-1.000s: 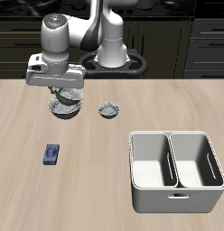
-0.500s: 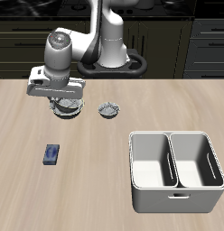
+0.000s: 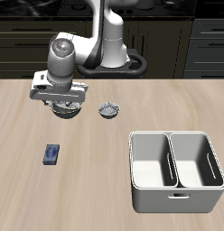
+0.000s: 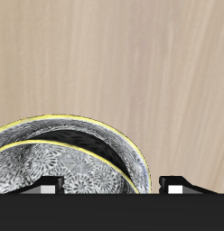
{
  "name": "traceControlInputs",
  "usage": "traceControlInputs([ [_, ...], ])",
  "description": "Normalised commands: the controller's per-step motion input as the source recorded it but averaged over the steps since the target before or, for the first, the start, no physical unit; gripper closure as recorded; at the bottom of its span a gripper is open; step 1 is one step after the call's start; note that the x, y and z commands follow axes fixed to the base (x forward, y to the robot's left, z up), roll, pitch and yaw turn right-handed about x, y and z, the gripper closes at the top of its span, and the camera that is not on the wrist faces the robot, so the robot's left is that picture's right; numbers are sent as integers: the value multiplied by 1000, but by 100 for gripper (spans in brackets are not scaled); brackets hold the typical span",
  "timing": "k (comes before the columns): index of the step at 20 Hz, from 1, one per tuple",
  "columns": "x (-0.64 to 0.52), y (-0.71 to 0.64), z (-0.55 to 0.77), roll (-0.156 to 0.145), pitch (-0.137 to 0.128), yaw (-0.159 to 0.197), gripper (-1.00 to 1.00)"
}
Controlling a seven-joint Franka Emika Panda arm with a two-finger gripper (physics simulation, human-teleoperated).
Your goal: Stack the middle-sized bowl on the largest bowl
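Two silvery-grey bowls sit nested on the table under the arm. The middle-sized bowl (image 4: 60, 171) rests inside the largest bowl (image 4: 103, 135); in the wrist view their two rims show one within the other. In the exterior view the stack (image 3: 69, 111) is partly hidden by the hand. My gripper (image 3: 63, 100) hangs just above the stack, over its rim. Its fingertips (image 4: 49, 186) stand wide apart with nothing between them, so it is open and empty.
The smallest grey bowl (image 3: 108, 110) stands beside the stack. A white two-compartment caddy (image 3: 177, 170) stands near the table's front edge. A small blue block (image 3: 52, 154) lies in front of the stack.
The arm has come down a little and drifted slightly toward the small bowl, so the hand now covers more of the stack. The middle-sized bowl has come down into the largest bowl; the smallest bowl has not moved.
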Motion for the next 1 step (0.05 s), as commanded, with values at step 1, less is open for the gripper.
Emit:
traceControlInputs([
  [1,-32,263,294,15,-40,-20,-100],
])
